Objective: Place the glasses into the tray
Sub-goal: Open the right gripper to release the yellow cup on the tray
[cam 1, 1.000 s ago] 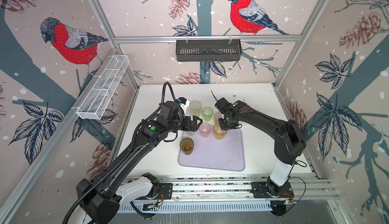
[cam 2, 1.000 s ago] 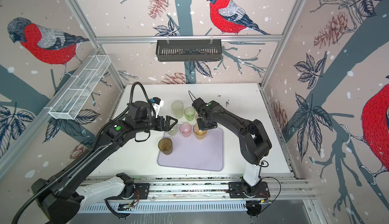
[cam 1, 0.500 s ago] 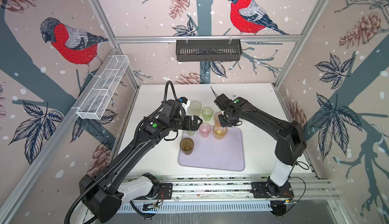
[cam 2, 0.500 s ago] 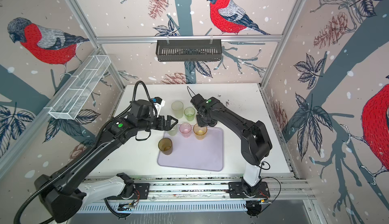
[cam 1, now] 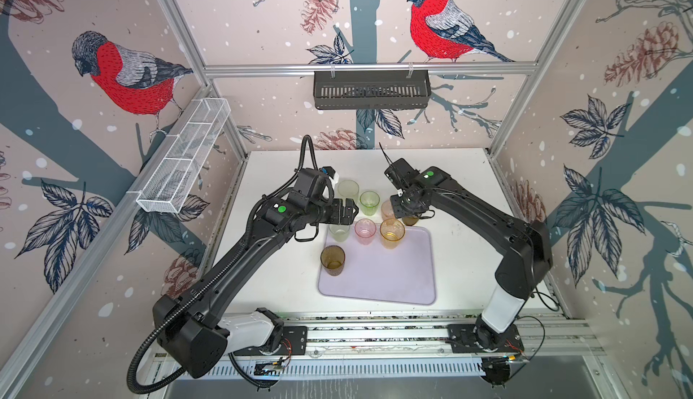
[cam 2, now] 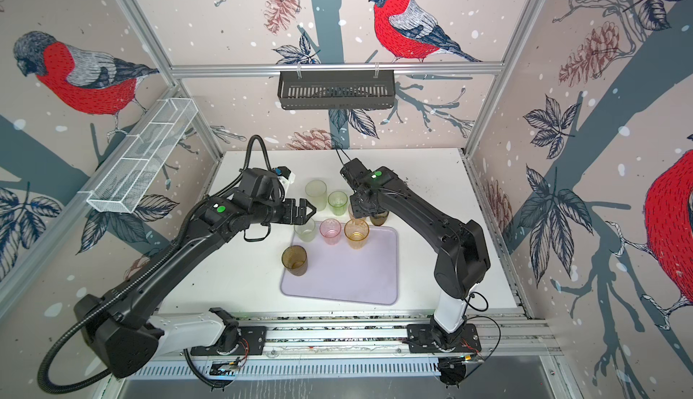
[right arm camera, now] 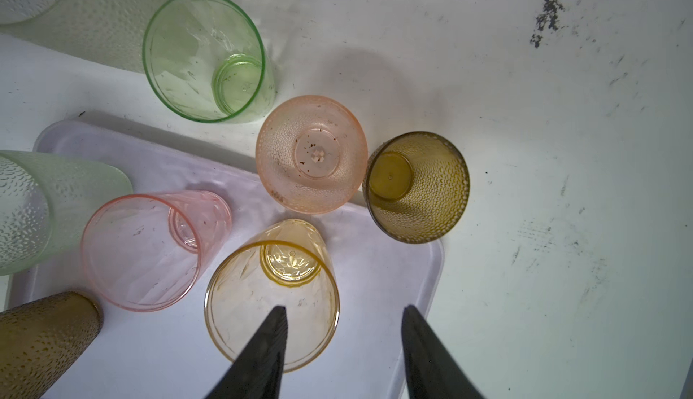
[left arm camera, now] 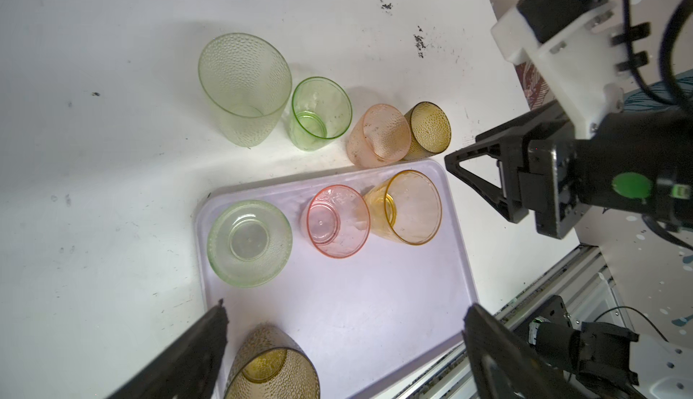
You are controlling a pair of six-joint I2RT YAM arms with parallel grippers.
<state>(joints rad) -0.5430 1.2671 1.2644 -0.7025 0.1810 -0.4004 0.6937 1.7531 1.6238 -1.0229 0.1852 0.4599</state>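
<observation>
Peach glass (right arm camera: 311, 153), half-hidden from above, shows whole in wrist views.

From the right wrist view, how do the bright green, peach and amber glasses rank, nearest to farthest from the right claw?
From the right claw:
1. Amber glass, on the tray, right at the claw.
2. Peach glass, just off the tray.
3. Bright green glass, farther out on the table.

White worktop (left arm camera: 112, 153), scuffed, dark specks. Directly on it: lilac tray (left arm camera: 356, 322). In a row beside the tray's far edge: tall pale green glass (left arm camera: 243, 89), bright green glass (left arm camera: 320, 114), peach glass (left arm camera: 378, 134), brown dimpled glass (left arm camera: 427, 129).
</observation>
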